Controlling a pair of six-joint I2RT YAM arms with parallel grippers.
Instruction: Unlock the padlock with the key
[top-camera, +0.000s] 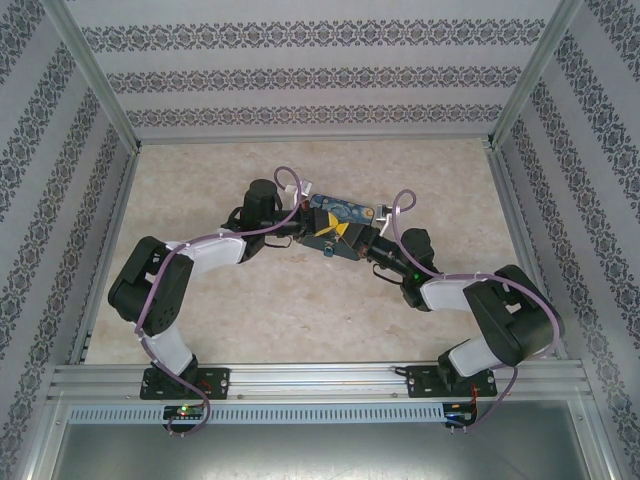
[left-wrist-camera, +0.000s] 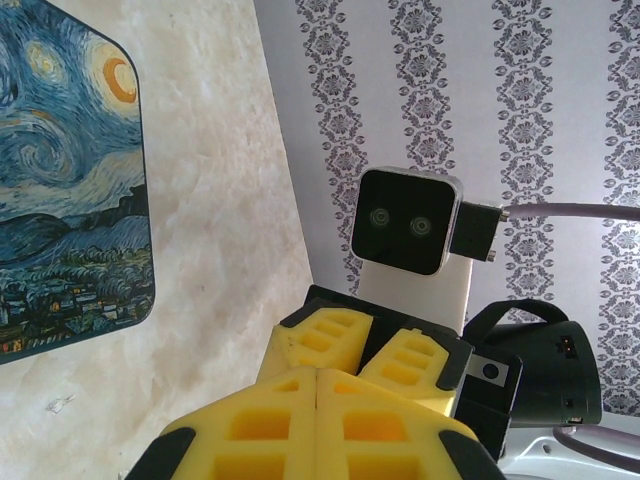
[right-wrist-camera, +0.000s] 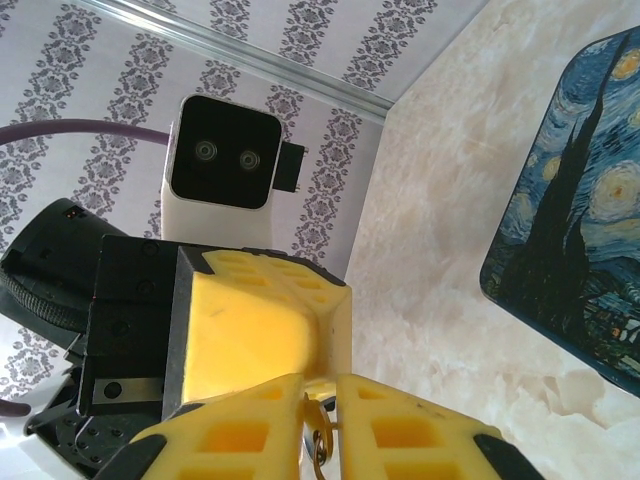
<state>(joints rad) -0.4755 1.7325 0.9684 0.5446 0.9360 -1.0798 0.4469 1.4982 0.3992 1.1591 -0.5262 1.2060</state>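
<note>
Above the painted mat, left gripper clenches shut, contents hidden; right gripper is part open around a brass ring. Best line both up squarely, then twist gently.

The key's thin brass ring hangs between the right claw's fingers.

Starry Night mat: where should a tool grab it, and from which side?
Probably pinch a rounded corner of the mat, coming in low across the bare table. It lies flat and thin, so there is no top grip; one finger must slide under the rim.
</note>
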